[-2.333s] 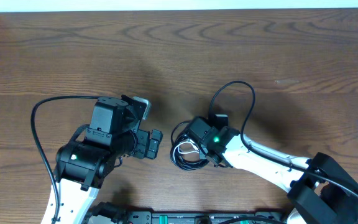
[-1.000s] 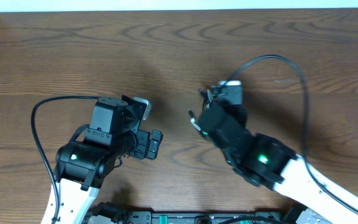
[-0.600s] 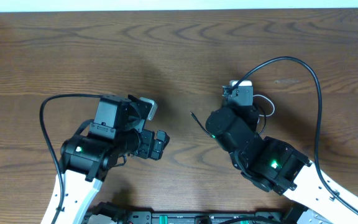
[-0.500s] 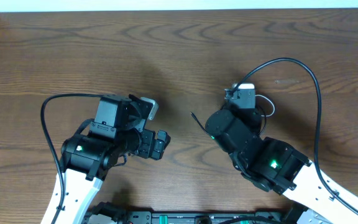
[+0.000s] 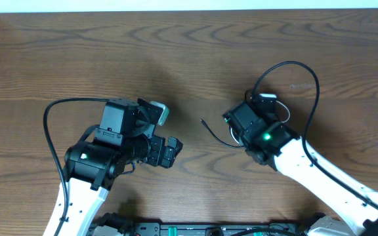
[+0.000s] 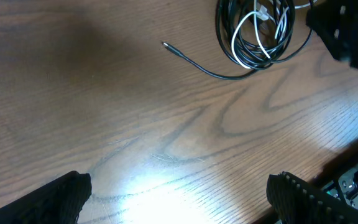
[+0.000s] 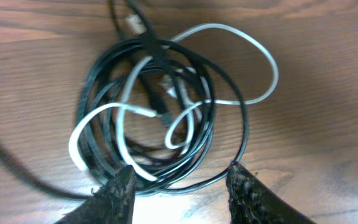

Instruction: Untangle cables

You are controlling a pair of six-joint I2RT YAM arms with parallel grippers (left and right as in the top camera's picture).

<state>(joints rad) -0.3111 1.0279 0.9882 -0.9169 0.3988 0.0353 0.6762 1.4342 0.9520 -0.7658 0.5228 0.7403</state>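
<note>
I saw the right gripper (image 7: 179,186) unclenched, jaws apart just above the cables (image 7: 135,109), the coil lying loose on the table (image 5: 176,52) right of its middle, one black end trailing toward the left edge, left gripper (image 6: 179,193) spread wide, holding nothing.

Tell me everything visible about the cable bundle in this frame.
The cable bundle is several thin black cords wound into a loose flat coil, with one white cord looped through and beyond it. Small plug ends lie inside the ring. One black tail strays out across the wooden table. It lies flat, ahead of the right gripper's parted fingers.
</note>
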